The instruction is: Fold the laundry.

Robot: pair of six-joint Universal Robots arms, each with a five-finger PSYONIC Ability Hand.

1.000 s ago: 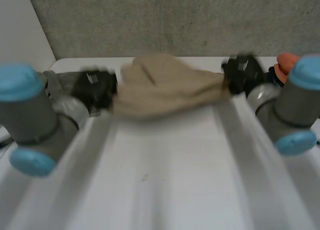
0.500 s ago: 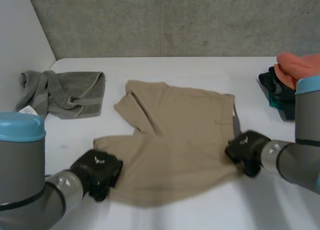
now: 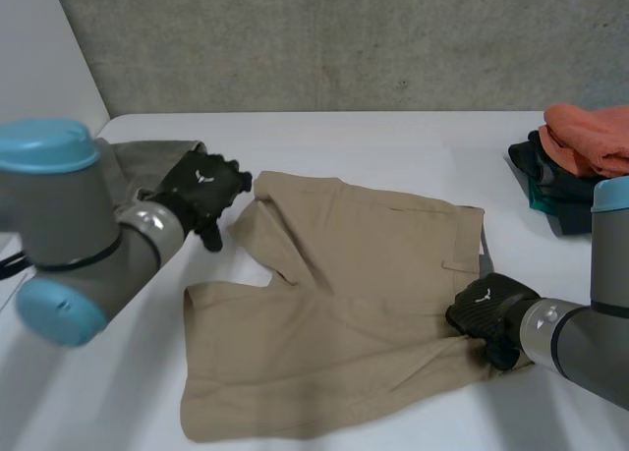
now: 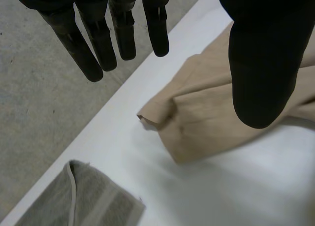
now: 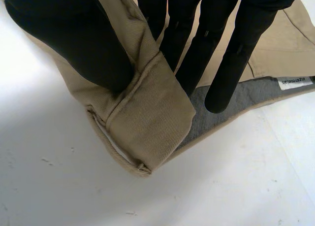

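Tan shorts (image 3: 334, 304) lie spread flat on the white table (image 3: 393, 137), waistband towards my right arm. My left hand (image 3: 201, 191) hovers beside the far leg of the shorts, over the table's left part. In the left wrist view its fingers (image 4: 123, 34) are straight and apart from the thumb, with nothing between them; a folded leg corner of the shorts (image 4: 206, 122) lies below. My right hand (image 3: 486, 313) is shut on the near waistband corner. In the right wrist view its thumb (image 5: 74, 34) pinches a folded-over piece of the shorts (image 5: 147, 113) against the fingers.
A crumpled grey towel (image 3: 128, 161) lies at the far left, partly behind my left arm, and its edge (image 4: 74, 201) shows below my left hand. A pile of orange and dark clothes (image 3: 580, 146) sits at the far right edge. A concrete wall backs the table.
The shorts, held up stretched between both hands, have come down flat on the table. My left hand has let go and moved away to the far left. My right hand keeps its grip.
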